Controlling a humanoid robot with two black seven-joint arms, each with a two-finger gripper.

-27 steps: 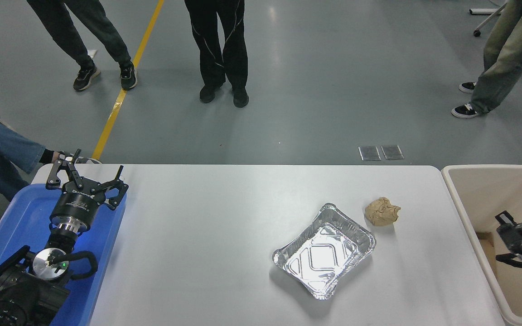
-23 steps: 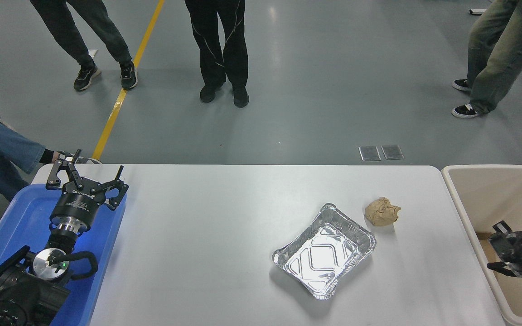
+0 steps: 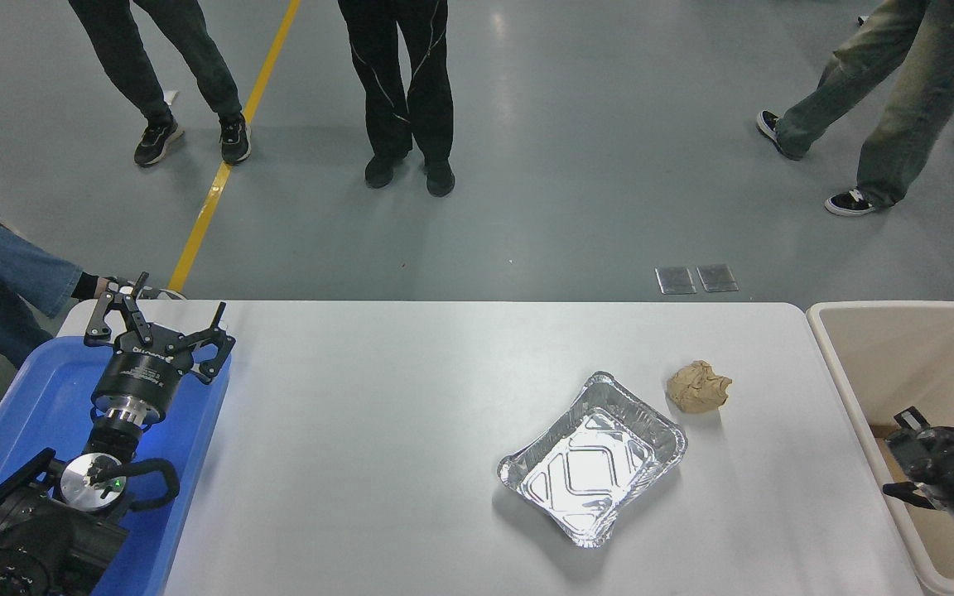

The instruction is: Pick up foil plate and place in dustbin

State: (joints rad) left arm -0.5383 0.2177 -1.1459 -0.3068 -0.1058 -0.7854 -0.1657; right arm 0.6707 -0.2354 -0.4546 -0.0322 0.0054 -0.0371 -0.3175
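Note:
The foil plate (image 3: 593, 458) lies flat on the white table (image 3: 394, 414), right of centre, shiny and empty. At the table's right end stands the cream dustbin (image 3: 883, 309), only partly in view. My right gripper (image 3: 899, 451) hangs over the dustbin's near left wall at the picture's right edge. Its fingers are spread open with nothing between them, well to the right of the plate. My left gripper (image 3: 158, 319) is parked open at the lower left.
A crumpled brown paper ball (image 3: 698, 386) sits just beyond the plate's far right corner. A blue tray (image 3: 21, 397) lies under the left arm. Several people stand on the floor beyond the table.
The right gripper has shifted a little left and down over the dustbin's wall. A person at the top right has stepped to the left. The plate and left arm are unchanged.

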